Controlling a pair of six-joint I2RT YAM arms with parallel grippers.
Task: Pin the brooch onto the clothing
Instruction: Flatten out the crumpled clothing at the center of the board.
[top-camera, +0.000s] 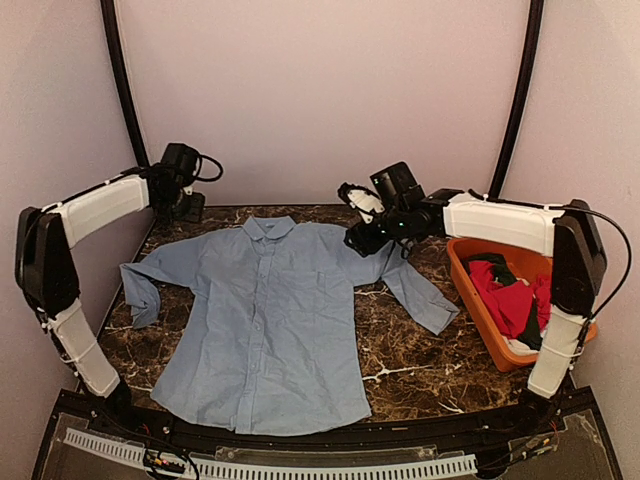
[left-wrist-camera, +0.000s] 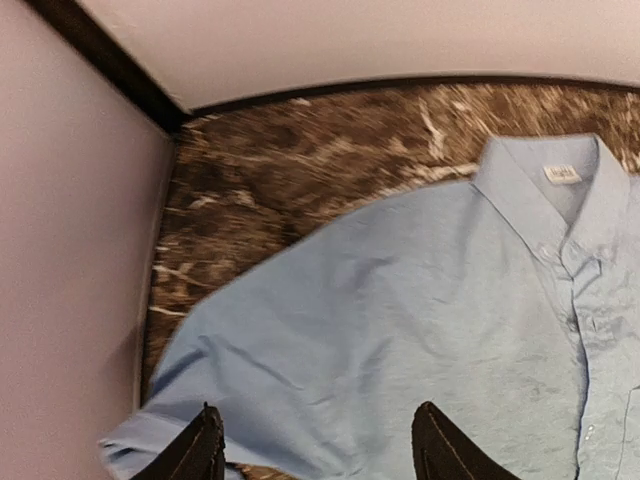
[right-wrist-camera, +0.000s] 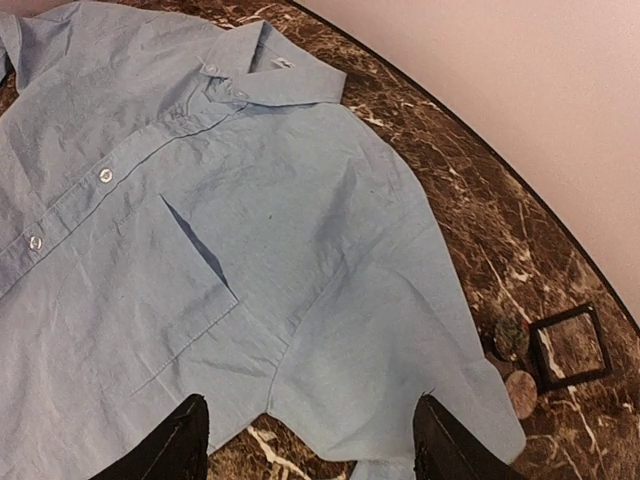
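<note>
The top view shows the light blue shirt (top-camera: 270, 320) spread flat, front up, on the dark marble table (top-camera: 400, 350). Its collar lies toward the far wall and both sleeves lie out to the sides. An orange bin (top-camera: 462, 275) at the table's right edge holds a red garment (top-camera: 505, 300). The bin sits just beside the shirt's nearer cuff.

Only the right wrist view shows the small things past that sleeve. A black square frame (right-wrist-camera: 570, 345) lies on the marble near the wall. Just beside it are a small dark ornament (right-wrist-camera: 508, 335), seemingly the brooch but too small to be sure, and a pinkish disc (right-wrist-camera: 520, 392). In the top view the right arm hides this spot.

The right gripper (right-wrist-camera: 320, 445) hangs above the shirt's shoulder near the chest pocket (right-wrist-camera: 150, 290). Its fingers are spread, with nothing between them.

The left wrist view adds the collar label (left-wrist-camera: 563, 174) and the other shoulder. The left gripper (left-wrist-camera: 320, 455) is over the far left corner, its fingers likewise apart and empty.
</note>
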